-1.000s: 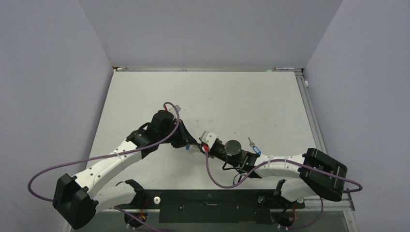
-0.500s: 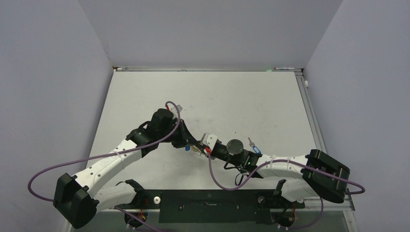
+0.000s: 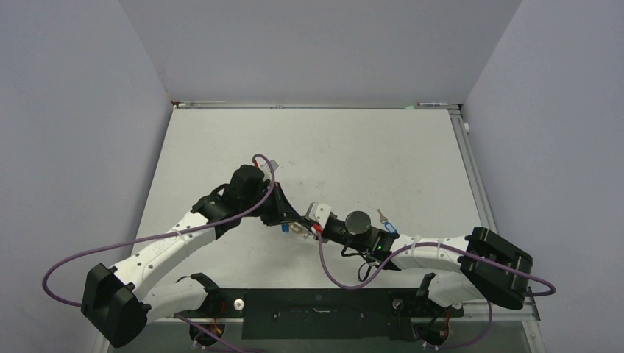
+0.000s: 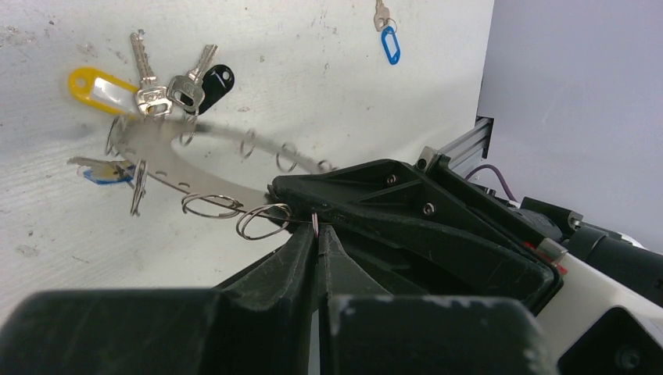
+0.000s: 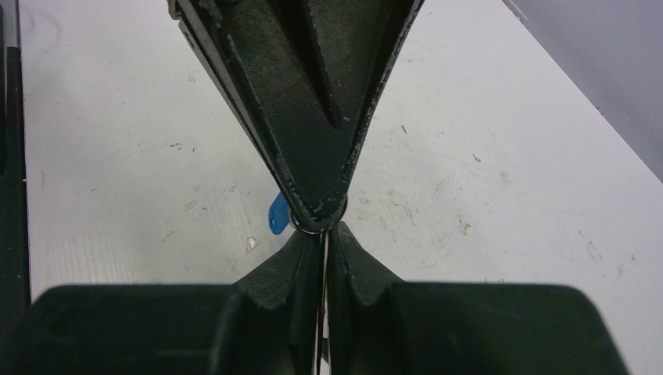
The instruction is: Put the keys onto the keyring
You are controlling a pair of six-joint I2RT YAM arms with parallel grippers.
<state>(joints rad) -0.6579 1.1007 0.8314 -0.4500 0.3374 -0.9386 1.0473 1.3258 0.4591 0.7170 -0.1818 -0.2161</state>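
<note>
The keyring [image 4: 211, 183] is a thin grey metal loop with small wire rings along it, lying low over the table. Silver keys hang on it by a yellow tag [image 4: 98, 84], a black tag [image 4: 215, 80] and a blue tag [image 4: 102, 173]. My left gripper [image 4: 316, 228] is shut, pinching a small wire ring at its tips. My right gripper [image 5: 323, 234] is shut on the keyring's thin edge, tip to tip with the left fingers [image 5: 313, 117]. In the top view both meet at the table's middle [image 3: 298, 224]. One loose key with a blue tag [image 3: 385, 220] lies to the right.
The right arm's black fingers [image 4: 375, 195] fill the lower right of the left wrist view. Purple cables [image 3: 110, 250] loop off both arms. An aluminium rail [image 3: 471, 169] runs along the table's right edge, and grey walls stand on three sides.
The right gripper has closed on the keyring, and its arm has shifted slightly right, away from the left gripper. The left gripper stays shut in nearly the same place.
</note>
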